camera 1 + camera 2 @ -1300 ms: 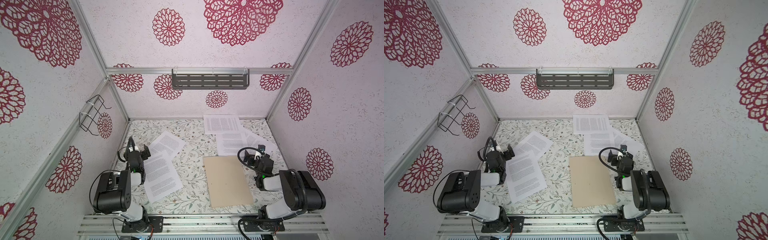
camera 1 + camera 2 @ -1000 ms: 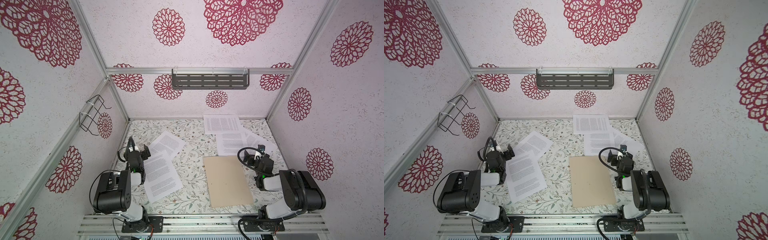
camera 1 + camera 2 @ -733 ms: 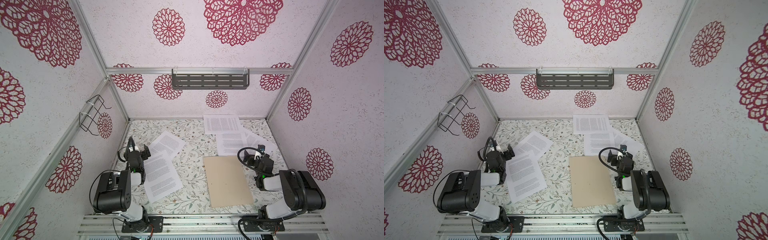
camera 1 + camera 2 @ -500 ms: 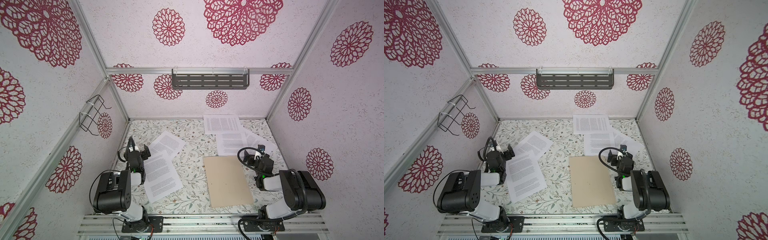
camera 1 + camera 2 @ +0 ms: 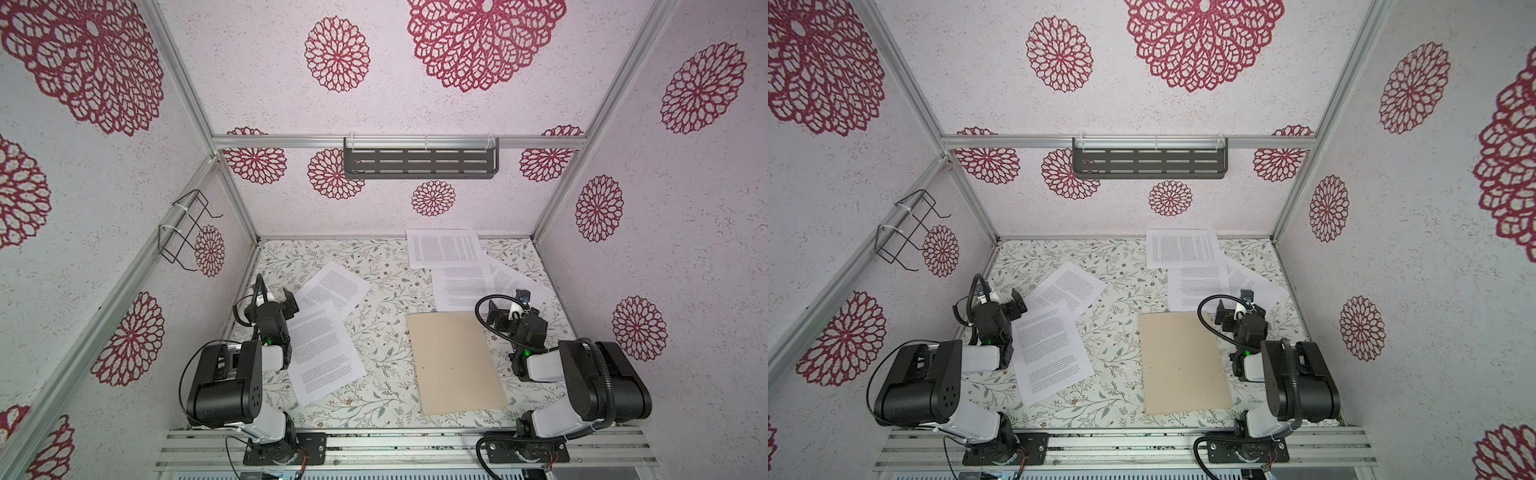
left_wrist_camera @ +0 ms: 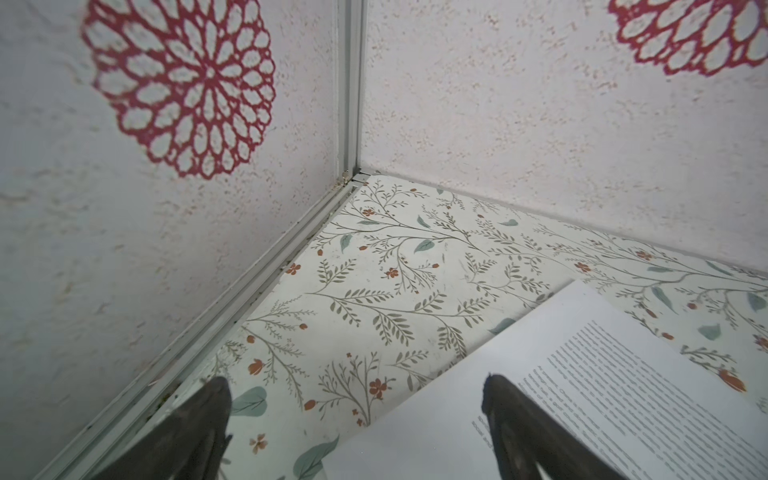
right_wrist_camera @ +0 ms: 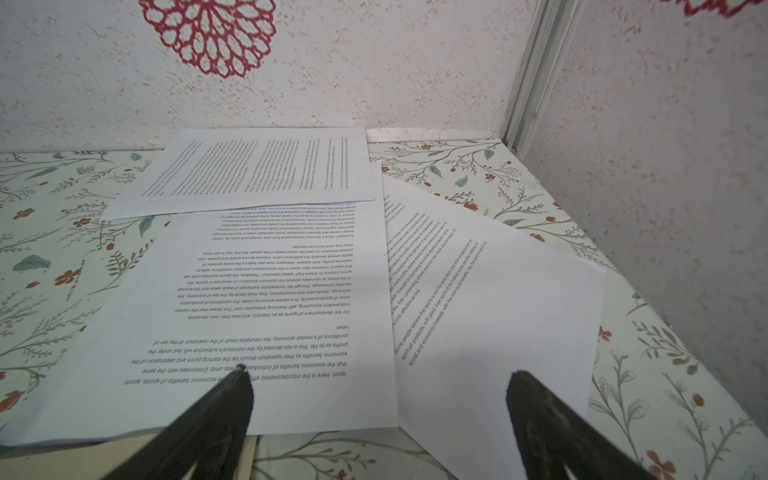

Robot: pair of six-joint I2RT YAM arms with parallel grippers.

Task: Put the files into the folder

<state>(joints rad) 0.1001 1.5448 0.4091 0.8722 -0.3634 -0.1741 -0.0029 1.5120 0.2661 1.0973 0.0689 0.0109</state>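
Closest to me, the folder [image 5: 455, 365] lay flat and shut on the floral worktop [image 5: 384, 332], a little right of the middle, and not a page in it that I could see. Across from it on the left, the nearest sheet [image 5: 324, 353] lay loose and slightly turned. So nothing was filed: the cover was not yet lifted, and by my count five sheets lay out in the open.

A step farther in, the left fingers [image 6: 199, 432] hung spread wide and empty. One was over bare worktop, the other above the corner of the second sheet [image 5: 334, 286], which overlapped the nearest one at a corner. Over on the right, the right fingers [image 7: 216, 415] were just as open and held nothing. They were poised just past the folder's far edge, over the near ends of the middle sheet [image 7: 270, 311] and the skewed sheet [image 7: 490, 311] tucked partly beneath it. The middle sheet came right up to the folder; whether it lapped onto it I could not tell.

Farthest off, the last sheet [image 5: 444, 247] sat against the back wall [image 5: 374, 216], its near edge lying over the middle sheet.

What was left, as I judged it, was everything: open the folder, gather all five sheets, slip them inside. Thin paper lying flat looked awkward to pinch.
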